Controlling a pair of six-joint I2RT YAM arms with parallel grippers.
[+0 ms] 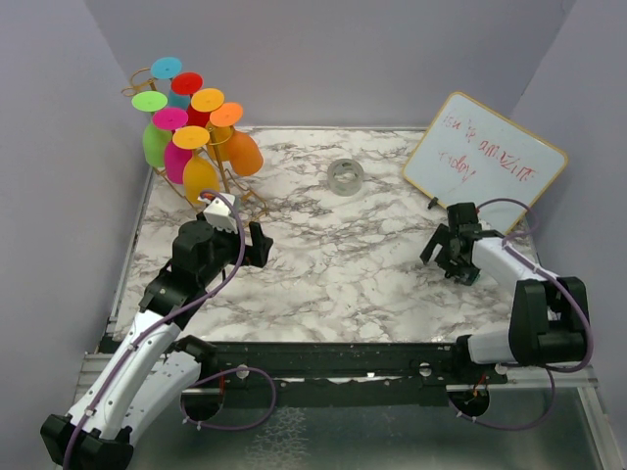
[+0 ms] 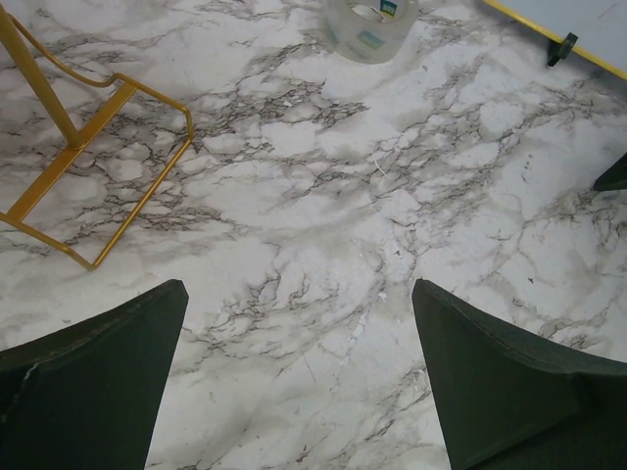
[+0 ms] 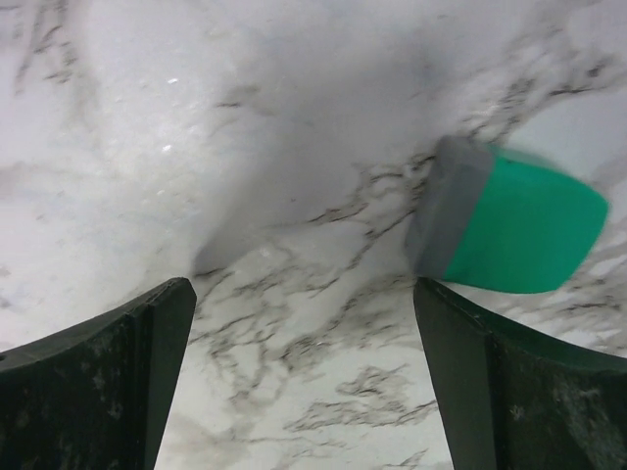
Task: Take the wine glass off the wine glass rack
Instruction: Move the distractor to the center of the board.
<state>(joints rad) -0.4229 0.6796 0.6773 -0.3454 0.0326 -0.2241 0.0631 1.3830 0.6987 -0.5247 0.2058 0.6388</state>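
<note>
At far left, wine glasses hang on the rack; removal not begun, left gripper and right gripper empty (jaws apart).

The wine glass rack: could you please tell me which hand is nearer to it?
Left. The left hand, open, is just in front of the base of the wine glass rack; the right hand is well away on the other side, by the whiteboard.

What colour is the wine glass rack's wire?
Gold, on the wine glass rack, clearest in the left wrist view.
</note>
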